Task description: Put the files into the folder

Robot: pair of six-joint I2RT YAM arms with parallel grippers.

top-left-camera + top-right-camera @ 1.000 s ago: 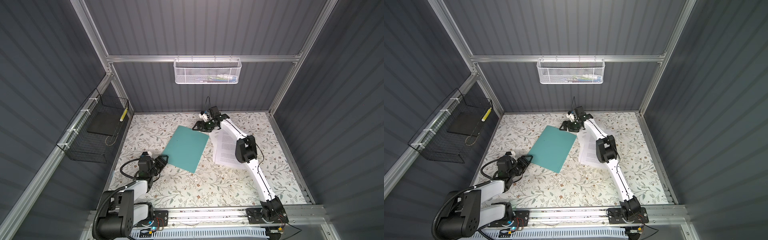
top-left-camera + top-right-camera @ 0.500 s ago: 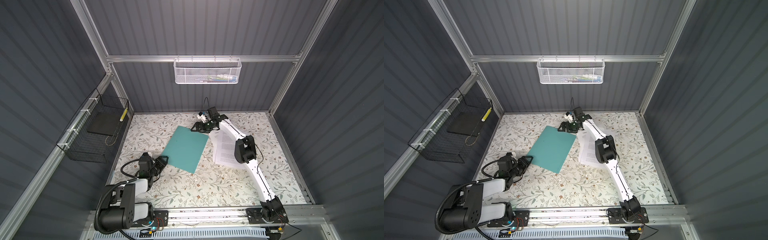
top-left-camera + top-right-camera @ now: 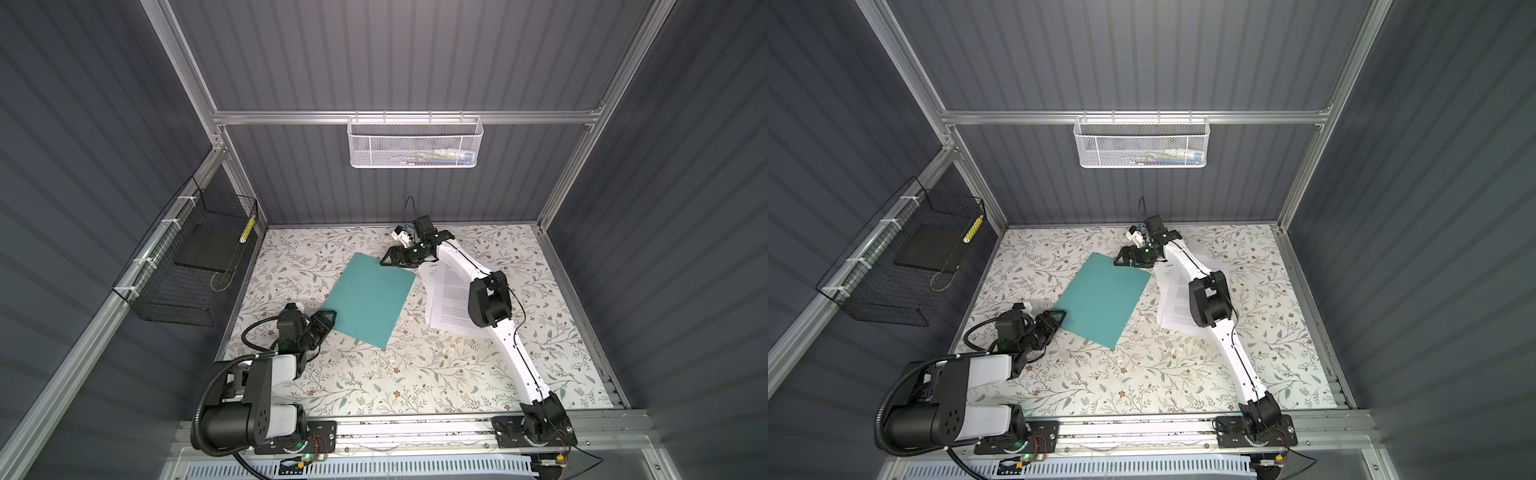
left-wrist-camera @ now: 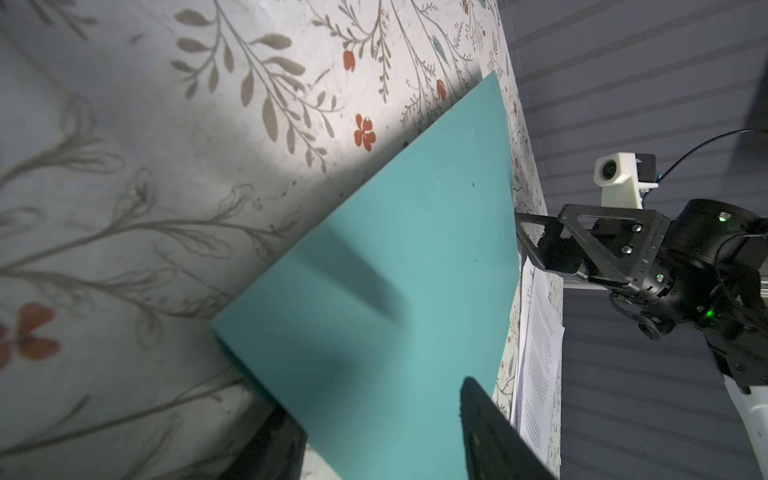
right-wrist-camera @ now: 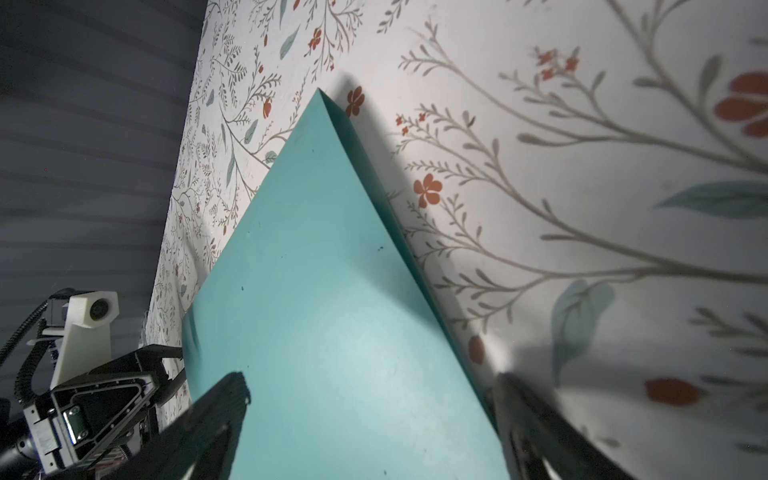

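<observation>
The teal folder [image 3: 370,299] [image 3: 1104,299] lies shut and flat on the floral table, turned at an angle. White printed files [image 3: 449,295] [image 3: 1177,291] lie to its right, partly under my right arm. My left gripper [image 3: 326,320] [image 4: 374,432] is open at the folder's [image 4: 395,291] near left corner, with one finger below the cover's edge and one above it. My right gripper [image 3: 388,259] [image 5: 370,407] is open wide at the far corner. One of its fingers is over the folder [image 5: 332,291] and the other is beside the edge. The files [image 4: 540,353] show past the folder.
A white mesh basket [image 3: 415,143] hangs on the back wall. A black wire basket [image 3: 195,266] with a dark flat slab in it hangs on the left wall. An aluminium rail [image 3: 415,428] runs along the table's front.
My left gripper has edged in onto the folder's near corner and its jaws have narrowed a little. The right gripper has shifted slightly left at the far corner. The folder has slid slightly toward the front left; the files have not moved.
</observation>
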